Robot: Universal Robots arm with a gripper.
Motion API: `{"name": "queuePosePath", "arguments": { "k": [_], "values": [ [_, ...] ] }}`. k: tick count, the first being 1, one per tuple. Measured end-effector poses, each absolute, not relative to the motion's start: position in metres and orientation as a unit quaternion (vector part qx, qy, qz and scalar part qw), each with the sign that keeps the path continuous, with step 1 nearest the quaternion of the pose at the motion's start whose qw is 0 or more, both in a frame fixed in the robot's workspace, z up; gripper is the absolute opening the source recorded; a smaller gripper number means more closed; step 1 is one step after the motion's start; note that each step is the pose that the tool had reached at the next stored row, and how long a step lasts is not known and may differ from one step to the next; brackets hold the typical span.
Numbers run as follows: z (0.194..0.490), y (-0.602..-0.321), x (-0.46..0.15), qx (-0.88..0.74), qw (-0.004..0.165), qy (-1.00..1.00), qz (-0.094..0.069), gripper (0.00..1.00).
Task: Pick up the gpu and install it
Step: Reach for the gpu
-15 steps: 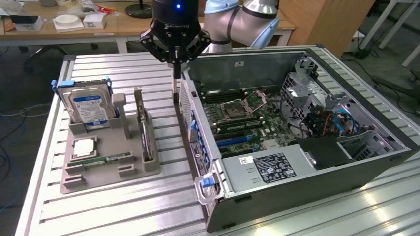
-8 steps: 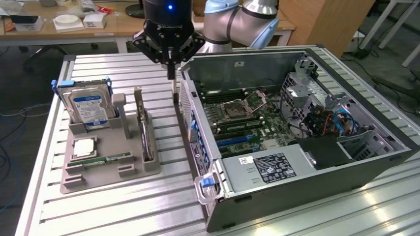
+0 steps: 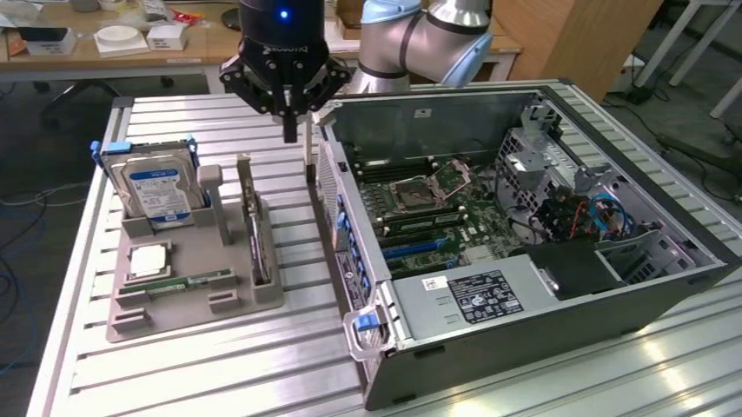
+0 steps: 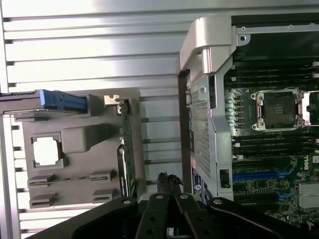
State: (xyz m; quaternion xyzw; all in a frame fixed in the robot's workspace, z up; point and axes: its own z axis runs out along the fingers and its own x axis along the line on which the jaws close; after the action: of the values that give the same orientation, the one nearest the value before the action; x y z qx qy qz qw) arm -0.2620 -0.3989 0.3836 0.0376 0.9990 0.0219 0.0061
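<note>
**Shut, empty gripper above the gap – gpu waits in its holder**

The ribbed metal table [image 3: 197,373] carries everything. The largest thing on it is the open computer case [image 3: 522,347], lying on its side with the motherboard exposed. In the exterior view the grey holder [image 3: 186,261] lies at about nine o'clock from the case.

The gripper [image 3: 290,130] hangs over the strip of table between the two, at roughly one o'clock from the gpu [image 3: 255,234]. Its jaws are pressed together and grasp nothing. The gpu stands on edge in a slot along the holder's case-side rim, untouched.

To do the reach well, I judge the jaws must spread before descending and line up across the thin card. They should come down on its upper edge squarely, so the card is not tilted in its slot.

Little room is spare – the hard drive [image 3: 159,187] stands upright at about ten o'clock from the card. A grey post of the holder rises just beside the card on the same side, and the case wall is near at three o'clock. The CPU [image 3: 148,261] and the RAM stick [image 3: 186,284] lie low in the holder, out of the way.
</note>
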Motion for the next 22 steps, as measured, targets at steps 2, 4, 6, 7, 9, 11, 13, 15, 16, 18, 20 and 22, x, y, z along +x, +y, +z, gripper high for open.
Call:
{"name": "queuePosePath", "arguments": {
  "k": [2,4,6,7,9,11,13,15,16,18,20,22],
  "values": [
    [0.383,-0.399,-0.265,0.038,0.005,0.999,0.022,0.1],
    [0.383,-0.399,-0.269,0.038,0.005,0.999,0.022,0.1],
    [0.382,-0.399,-0.272,0.038,0.004,0.999,0.022,0.1],
    [0.382,-0.399,-0.273,0.038,0.004,0.999,0.022,0.1],
    [0.381,-0.399,-0.277,0.038,0.003,0.999,0.022,0.1],
    [0.381,-0.399,-0.28,0.038,0.002,0.999,0.022,0.1],
    [0.38,-0.399,-0.283,0.038,0.001,0.999,0.022,0.1],
    [0.38,-0.399,-0.286,0.038,0.0,0.999,0.022,0.1],
    [0.38,-0.399,-0.288,0.038,0.0,0.999,0.022,0.1],
    [0.379,-0.399,-0.291,0.038,-0.001,0.999,0.022,0.1],
    [0.379,-0.399,-0.295,0.038,-0.001,0.999,0.022,0.1],
    [0.378,-0.399,-0.298,0.038,-0.002,0.999,0.022,0.1]
  ]
}}
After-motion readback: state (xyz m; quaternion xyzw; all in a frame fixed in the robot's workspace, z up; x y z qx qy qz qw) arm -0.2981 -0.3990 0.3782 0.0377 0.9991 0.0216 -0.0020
